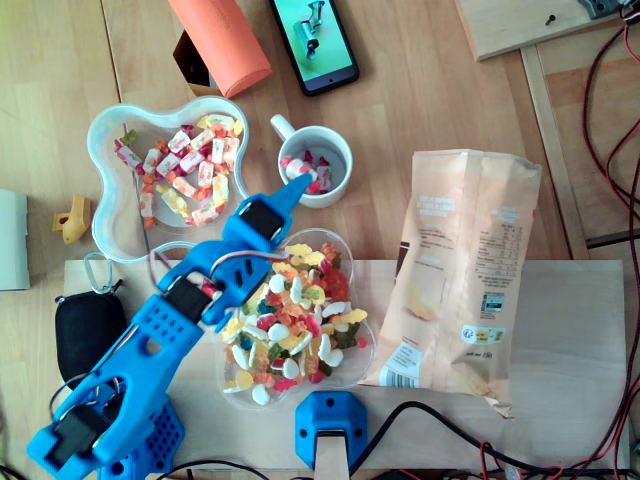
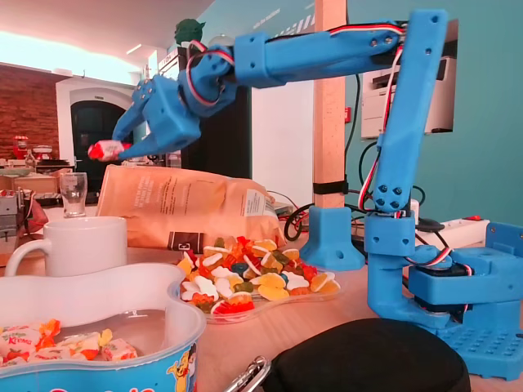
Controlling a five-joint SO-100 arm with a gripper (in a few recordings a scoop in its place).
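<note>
My blue gripper hangs above the white mug, at its left rim. In the fixed view the gripper is shut on a red-and-white wrapped candy, held well above the mug. A few wrapped candies lie inside the mug. Left of it stands a clear clover-shaped bowl with several wrapped candies. Under my arm sits a clear dish heaped with gummy sweets.
A beige snack bag lies on the right. A phone and an orange cylinder are at the back. A black pouch and a small yellow part lie at the left. Cables run along the right edge.
</note>
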